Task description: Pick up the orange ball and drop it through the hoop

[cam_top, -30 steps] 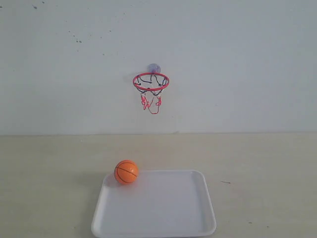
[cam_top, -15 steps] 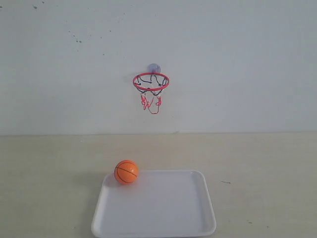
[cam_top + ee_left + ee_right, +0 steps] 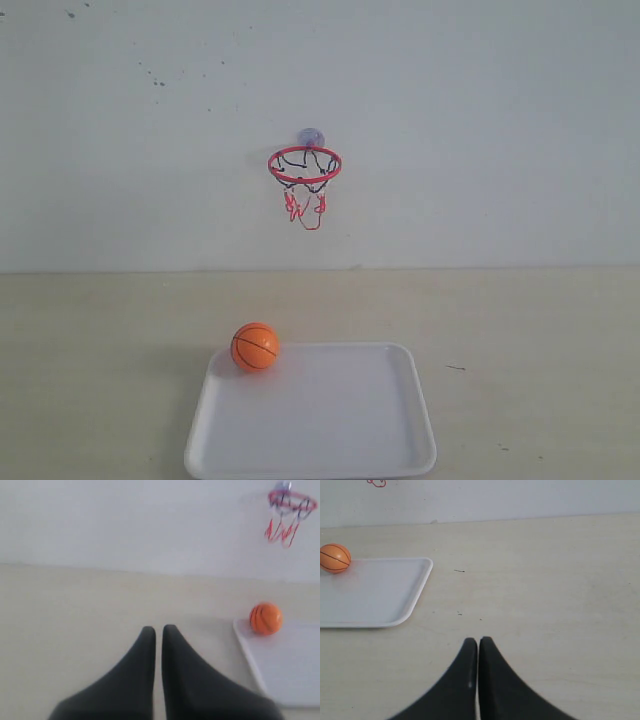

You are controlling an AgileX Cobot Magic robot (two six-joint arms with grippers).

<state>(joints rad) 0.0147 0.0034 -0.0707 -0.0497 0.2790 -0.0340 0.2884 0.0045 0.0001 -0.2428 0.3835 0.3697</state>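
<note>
Ball check first: the orange ball [image 3: 255,347] sits at the far-left corner of the white tray [image 3: 330,430], apparently tucked against the rim. Nothing is touching it. The hoop [image 3: 304,181] hangs on the wall [image 3: 480,120] well above and behind it, a little to the right of the ball's line.

Neither arm shows in the exterior view. On the wrist cameras I see the left gripper [image 3: 158,628] with its jaws pressed together and nothing between them, hanging over bare table [image 3: 540,330] off the tray's left side. The right gripper [image 3: 478,640] is closed and empty too, well apart from the tray on the other side.

So I judge we're at the very start, with the left arm only just starting to move. The ball lies on the left arm's side, so I'd take it with that one.

I'd spread the jaws wide before going down, not over the ball. I'd come in from above and centre on it, since a nudge could send it rolling across the tray. The squeeze wants to be gentle and across the widest part. The release should only come once the ball is above the middle of the red ring.
</note>
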